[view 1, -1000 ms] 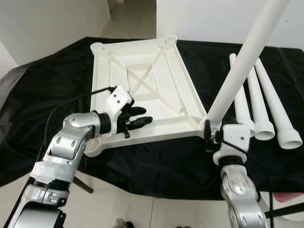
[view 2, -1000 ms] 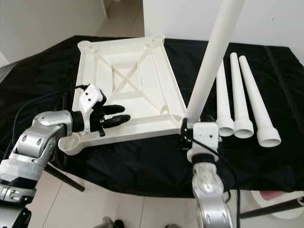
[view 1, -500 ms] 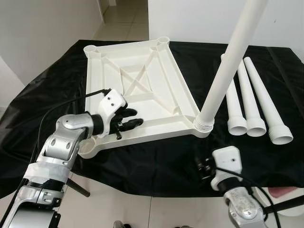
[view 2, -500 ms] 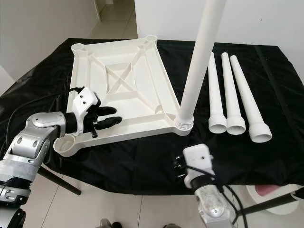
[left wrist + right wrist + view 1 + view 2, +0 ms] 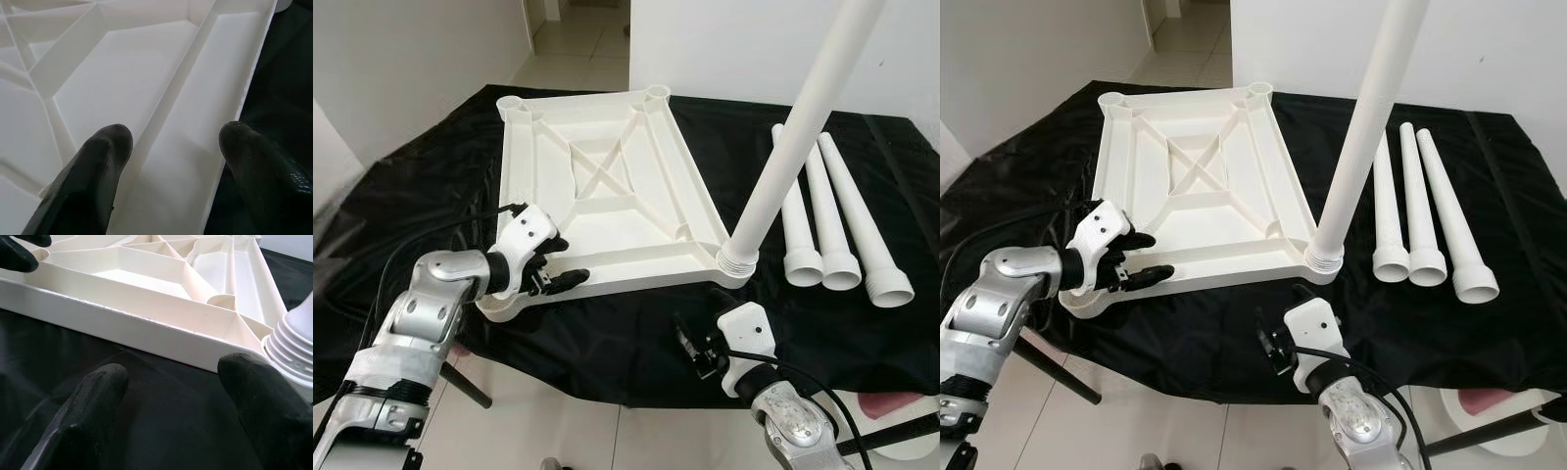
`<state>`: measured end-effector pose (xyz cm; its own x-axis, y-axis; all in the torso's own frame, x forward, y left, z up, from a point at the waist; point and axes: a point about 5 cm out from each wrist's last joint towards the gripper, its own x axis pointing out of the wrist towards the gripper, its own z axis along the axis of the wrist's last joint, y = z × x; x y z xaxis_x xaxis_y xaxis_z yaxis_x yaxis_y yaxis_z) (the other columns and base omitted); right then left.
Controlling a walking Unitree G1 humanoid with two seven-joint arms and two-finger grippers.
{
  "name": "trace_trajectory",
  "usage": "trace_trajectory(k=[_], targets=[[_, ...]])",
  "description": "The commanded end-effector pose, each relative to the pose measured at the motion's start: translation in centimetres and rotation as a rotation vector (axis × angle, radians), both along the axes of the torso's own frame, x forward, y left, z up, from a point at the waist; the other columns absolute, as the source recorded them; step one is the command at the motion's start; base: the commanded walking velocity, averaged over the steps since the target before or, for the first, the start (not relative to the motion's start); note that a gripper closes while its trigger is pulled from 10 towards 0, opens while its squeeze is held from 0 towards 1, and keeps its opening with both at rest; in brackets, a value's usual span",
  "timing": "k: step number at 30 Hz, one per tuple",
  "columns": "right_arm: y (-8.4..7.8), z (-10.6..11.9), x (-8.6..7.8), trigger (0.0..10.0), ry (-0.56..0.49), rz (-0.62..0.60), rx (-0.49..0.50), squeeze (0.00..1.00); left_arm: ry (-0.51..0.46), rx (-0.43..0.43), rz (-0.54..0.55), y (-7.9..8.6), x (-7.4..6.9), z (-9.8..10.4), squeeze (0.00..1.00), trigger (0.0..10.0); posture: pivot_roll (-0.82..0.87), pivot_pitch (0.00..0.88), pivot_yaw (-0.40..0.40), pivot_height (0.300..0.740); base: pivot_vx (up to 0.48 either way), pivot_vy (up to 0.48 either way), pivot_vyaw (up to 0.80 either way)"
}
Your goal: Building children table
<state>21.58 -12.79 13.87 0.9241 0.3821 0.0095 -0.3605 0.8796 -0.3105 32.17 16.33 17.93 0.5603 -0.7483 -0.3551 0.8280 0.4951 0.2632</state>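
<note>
An upturned white top [image 5: 607,186] lies on a black cloth [image 5: 636,323] over the tabletop. One leg [image 5: 793,147] stands screwed into the corner at 4 o'clock. Three loose legs [image 5: 832,215] lie side by side at 3 o'clock. The left gripper [image 5: 558,269], fingers [image 5: 93,171] spread, straddles the near rim at 8 o'clock, perhaps touching it. The right gripper [image 5: 1273,348], fingers [image 5: 93,401] spread and holding nothing, hovers over the cloth at 5 o'clock, near the standing leg.
</note>
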Motion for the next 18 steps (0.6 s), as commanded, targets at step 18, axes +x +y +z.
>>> trace_trajectory(k=[18], targets=[[2.3,0.5,2.0,10.0,-0.012,0.066,0.058,0.00,-0.001,0.015,0.098,-1.3,4.0,0.4,0.00,10.0,-0.11,0.094,0.022,0.740,0.000,0.000,0.00]])
